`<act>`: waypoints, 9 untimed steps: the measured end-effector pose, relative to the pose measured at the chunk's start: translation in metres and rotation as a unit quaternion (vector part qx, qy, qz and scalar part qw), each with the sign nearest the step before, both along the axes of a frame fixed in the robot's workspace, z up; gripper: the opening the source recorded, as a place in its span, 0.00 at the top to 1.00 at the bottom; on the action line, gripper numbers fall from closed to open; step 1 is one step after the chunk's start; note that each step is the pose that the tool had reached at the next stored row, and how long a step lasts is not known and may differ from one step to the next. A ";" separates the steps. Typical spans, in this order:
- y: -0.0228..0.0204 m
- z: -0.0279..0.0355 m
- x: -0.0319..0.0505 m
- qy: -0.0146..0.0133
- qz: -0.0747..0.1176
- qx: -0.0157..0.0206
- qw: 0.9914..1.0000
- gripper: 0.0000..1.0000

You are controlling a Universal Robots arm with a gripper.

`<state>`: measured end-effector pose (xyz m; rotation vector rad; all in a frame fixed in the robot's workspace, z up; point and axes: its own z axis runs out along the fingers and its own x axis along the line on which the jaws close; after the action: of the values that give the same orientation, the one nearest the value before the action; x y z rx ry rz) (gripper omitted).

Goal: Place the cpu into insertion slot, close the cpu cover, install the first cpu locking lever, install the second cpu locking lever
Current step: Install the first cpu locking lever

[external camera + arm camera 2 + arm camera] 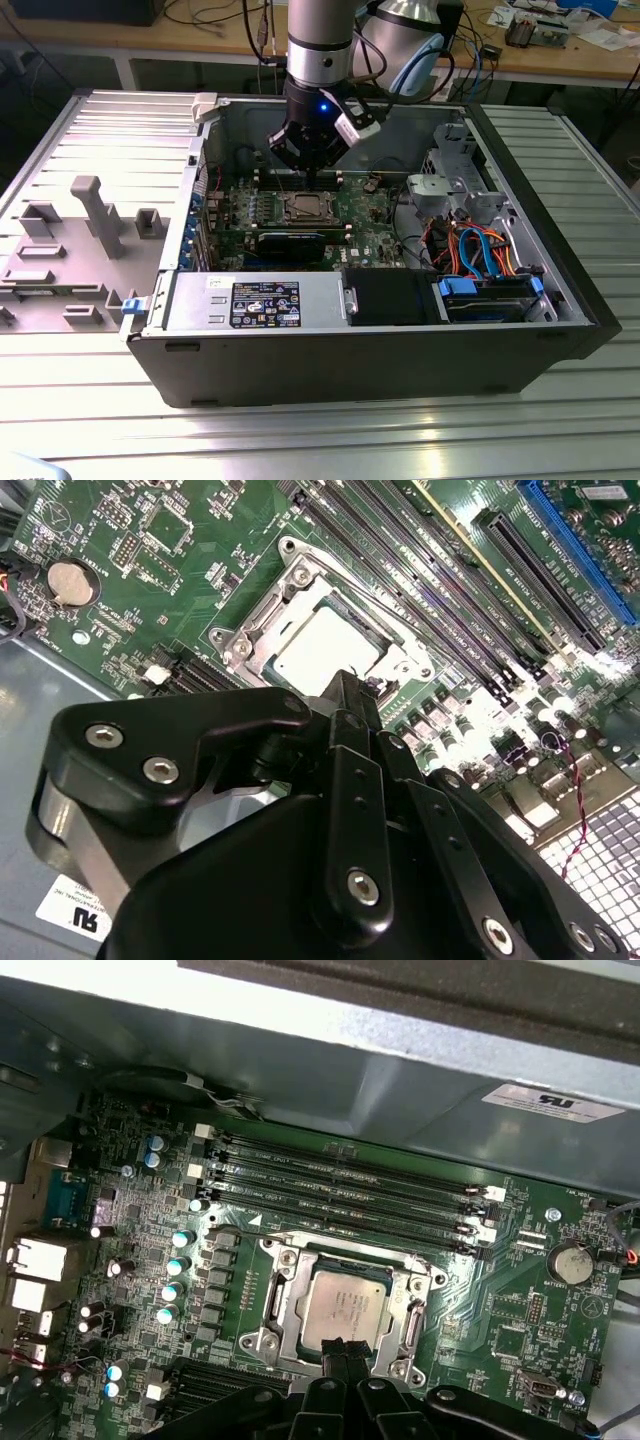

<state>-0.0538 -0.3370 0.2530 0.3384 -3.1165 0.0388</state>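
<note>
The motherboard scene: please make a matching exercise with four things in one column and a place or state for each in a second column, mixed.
Things:
1. cpu
2. cpu cover
3. gripper
4. coin battery

Places or states:
A. round, silver, on the green board
B. seated in the insertion slot
C. lies as a frame around the chip
D. hovers at the socket's edge

Pairs: 1-B, 2-C, 3-D, 4-A

The arm [320, 40] is a thick cylinder of brushed silver-grey metal ending in a black wrist section, where a small blue light glows. A white, boxy module with a dark face is fixed to the side of that wrist. The gripper [345, 695] is matte black, built of rounded, chunky link plates fastened with bright silver screws; its narrow black fingers [340, 1352] taper toward their tips.
</note>
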 end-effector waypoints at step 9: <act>0.0000 0.0000 0.0000 0.000 -0.070 0.003 0.998 0.89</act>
<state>-0.0538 -0.3370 0.2529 0.1189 -3.1314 0.0274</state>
